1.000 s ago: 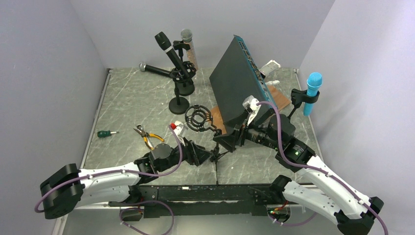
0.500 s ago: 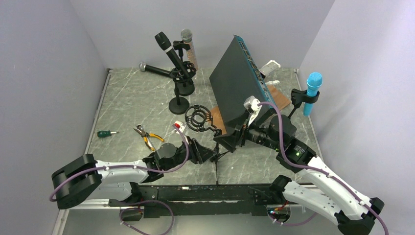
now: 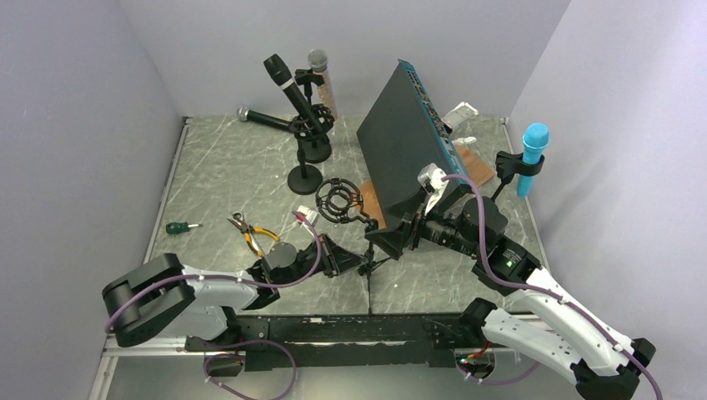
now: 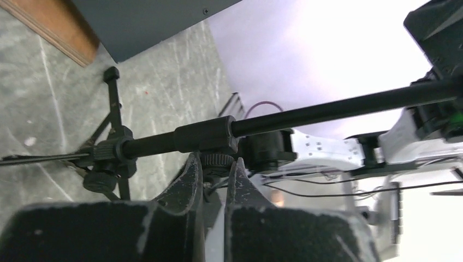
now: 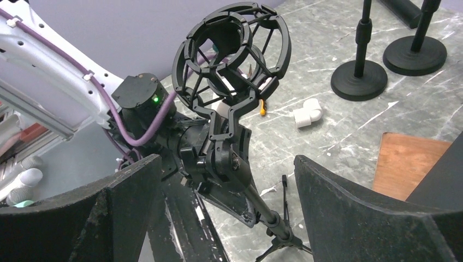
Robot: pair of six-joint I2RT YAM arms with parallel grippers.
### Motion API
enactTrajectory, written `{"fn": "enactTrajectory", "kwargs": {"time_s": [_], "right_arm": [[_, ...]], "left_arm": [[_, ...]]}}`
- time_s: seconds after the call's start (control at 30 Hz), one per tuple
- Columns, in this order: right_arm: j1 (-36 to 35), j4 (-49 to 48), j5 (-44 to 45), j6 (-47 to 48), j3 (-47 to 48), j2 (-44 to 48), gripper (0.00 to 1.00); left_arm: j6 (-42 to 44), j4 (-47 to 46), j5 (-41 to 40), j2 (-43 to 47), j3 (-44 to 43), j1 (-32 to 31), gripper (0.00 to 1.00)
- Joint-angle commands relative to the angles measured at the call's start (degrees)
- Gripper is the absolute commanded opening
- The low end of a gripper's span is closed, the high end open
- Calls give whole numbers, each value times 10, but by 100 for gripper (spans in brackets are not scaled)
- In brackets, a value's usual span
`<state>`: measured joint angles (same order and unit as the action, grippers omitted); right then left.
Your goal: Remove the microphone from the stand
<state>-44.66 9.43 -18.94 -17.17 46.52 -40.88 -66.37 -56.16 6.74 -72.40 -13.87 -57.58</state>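
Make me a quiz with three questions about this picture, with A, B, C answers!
1. Where is the green screwdriver?
A. on the table, left side
B. on top of the black box
C. inside a gripper

2. What colour is the microphone by the right wall?
A. red
B. blue
C. yellow

3. How are the right gripper jaws?
A. wide open
B. shut on a microphone
C. shut on the pliers

Answers:
1 A, it lies on the table near the left wall.
2 B, its head and body are bright blue.
3 A, the right wrist view shows a wide gap between them.
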Motion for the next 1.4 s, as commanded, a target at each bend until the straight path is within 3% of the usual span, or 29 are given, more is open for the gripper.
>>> {"fn": "enactTrajectory", "kwargs": {"time_s": [0.0, 0.23, 0.57, 0.8, 0.87, 1.0, 1.03, 1.27, 1.37], "right_arm": [[-3, -21, 9, -5, -1, 8, 93], [-3, -16, 13, -6, -1, 8, 92], [-4, -17, 27, -5, -1, 13, 93], [-4, -20, 27, -7, -6, 10, 93], [-3, -15, 30, -5, -4, 12, 93], [-4, -6, 39, 0, -1, 17, 94], [-5, -4, 41, 1, -1, 18, 94], [-4, 19, 65, 19, 15, 26, 95], [-4, 28, 75, 25, 21, 29, 96]], "left_arm": [[-145, -125, 51, -53, 15, 14, 0], [-348, -387, 29, -215, 44, 7, 0], [-426, -393, -107, -159, 88, -7, 0], [-481, -393, -74, -205, 64, -7, 2], [-469, -393, -75, -201, 70, -7, 12], [-428, -366, -86, -159, 98, -3, 47], [-413, -348, -81, -143, 101, -1, 52], [-228, -141, -41, 7, 95, 33, 70], [-38, 78, -42, 130, 45, 36, 74]]}}
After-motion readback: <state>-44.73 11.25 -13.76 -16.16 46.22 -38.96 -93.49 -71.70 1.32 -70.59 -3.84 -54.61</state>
